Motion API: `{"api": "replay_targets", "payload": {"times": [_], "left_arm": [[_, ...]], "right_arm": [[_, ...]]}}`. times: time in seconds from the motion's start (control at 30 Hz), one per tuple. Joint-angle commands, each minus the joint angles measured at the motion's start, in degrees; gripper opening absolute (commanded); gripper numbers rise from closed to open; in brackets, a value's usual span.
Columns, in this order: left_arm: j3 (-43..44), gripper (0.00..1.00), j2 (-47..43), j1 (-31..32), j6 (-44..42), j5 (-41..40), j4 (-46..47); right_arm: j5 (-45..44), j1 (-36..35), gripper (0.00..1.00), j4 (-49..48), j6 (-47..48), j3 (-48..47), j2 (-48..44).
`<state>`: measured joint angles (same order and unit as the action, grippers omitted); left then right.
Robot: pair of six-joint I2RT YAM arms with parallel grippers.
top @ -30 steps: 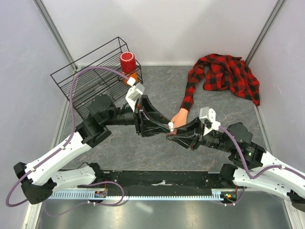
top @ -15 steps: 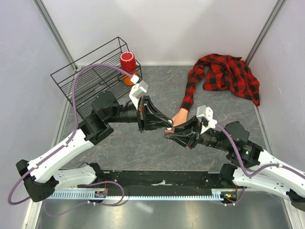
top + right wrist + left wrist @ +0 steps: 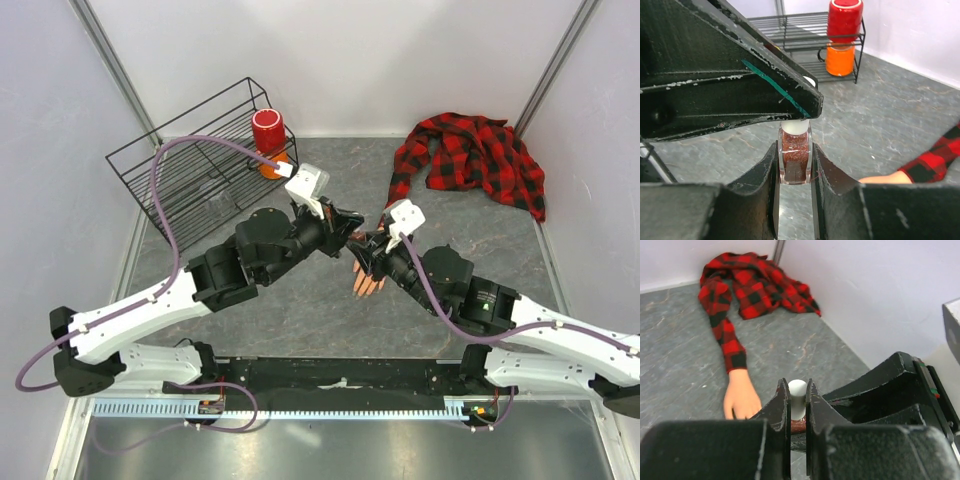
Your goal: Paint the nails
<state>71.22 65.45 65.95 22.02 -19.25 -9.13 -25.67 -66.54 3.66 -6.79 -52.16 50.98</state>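
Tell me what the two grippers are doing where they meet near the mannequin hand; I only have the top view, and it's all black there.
Observer: The right gripper is shut on a small upright bottle of glittery red-brown polish.
Operator: And the left one?
Observer: The left gripper is shut on the white cap.
Operator: Cap off?
Observer: No, the right wrist view shows it seated on the bottle's neck.

Our left arm [image 3: 265, 250] reaches in low from the left, wrist angled right, and our right arm [image 3: 470, 300] stretches up-left to meet it. The two sets of jaws sit tip to tip above the surface [image 3: 310, 320]. The right jaws are clamped on a small bottle [image 3: 795, 155]. The left jaws are pinched tight on its white cap [image 3: 797, 390].
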Motion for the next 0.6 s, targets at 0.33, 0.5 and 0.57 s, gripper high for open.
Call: {"api": "replay_targets", "payload": {"times": [0.33, 0.5, 0.57], "left_arm": [[-2.9, 0.79, -11.7, 0.3, -2.8, 22.2, 1.5], [-2.7, 0.95, -14.7, -2.3, -0.8, 30.0, -0.2], [-2.7, 0.95, -14.7, -4.7, 0.2, 35.2, -0.2]], "right_arm": [[13.4, 0.1, 0.0, -3.9, 3.6, 4.8, -12.7], [19.9, 0.2, 0.0, -0.3, 2.1, 4.2, -17.0], [22.1, 0.2, 0.0, 0.2, 1.7, 3.8, -17.7]]}}
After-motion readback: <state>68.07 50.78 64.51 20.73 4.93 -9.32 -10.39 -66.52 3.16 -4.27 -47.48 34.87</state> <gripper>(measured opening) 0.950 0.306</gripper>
